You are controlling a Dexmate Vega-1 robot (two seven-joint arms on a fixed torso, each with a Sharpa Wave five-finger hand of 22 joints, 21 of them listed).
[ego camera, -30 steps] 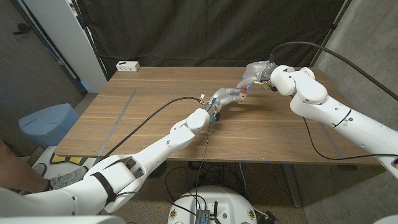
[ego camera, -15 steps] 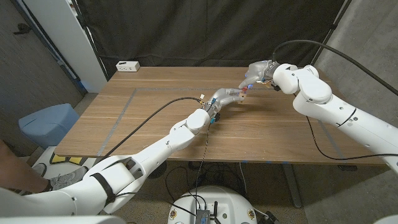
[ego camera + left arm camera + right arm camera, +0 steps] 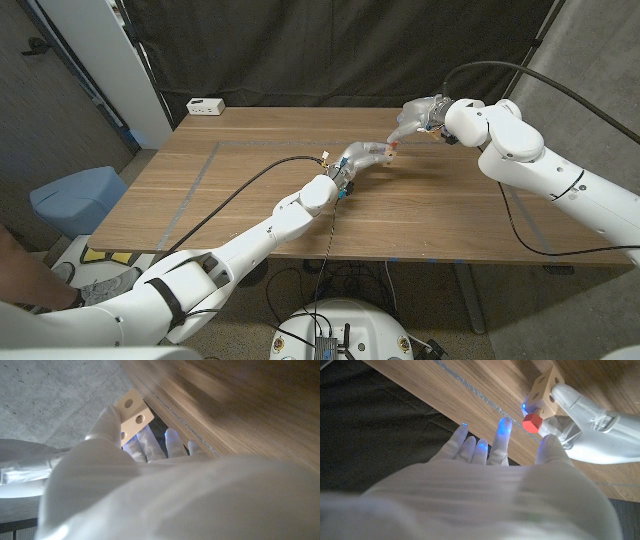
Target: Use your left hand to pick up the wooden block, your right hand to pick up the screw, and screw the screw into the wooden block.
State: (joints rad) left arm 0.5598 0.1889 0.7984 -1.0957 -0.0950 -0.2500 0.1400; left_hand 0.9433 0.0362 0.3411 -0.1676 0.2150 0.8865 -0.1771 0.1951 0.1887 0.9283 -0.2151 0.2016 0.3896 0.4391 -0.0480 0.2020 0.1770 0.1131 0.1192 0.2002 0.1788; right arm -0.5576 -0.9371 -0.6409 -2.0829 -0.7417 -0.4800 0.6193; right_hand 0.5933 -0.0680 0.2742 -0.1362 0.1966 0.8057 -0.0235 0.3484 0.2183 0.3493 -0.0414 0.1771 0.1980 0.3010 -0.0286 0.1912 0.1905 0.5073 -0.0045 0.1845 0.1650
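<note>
Block [image 3: 543,390] gripped by left hand [image 3: 365,156] above table [image 3: 250,190], red screw [image 3: 532,423] seated; right hand [image 3: 415,115], fingers spread and holding nothing, risks knocking it crooked.

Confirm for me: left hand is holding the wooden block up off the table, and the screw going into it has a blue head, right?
Not quite. The screw's head is red, not blue, as the right wrist view shows. The rest stands: the left hand holds the wooden block up off the table.
</note>
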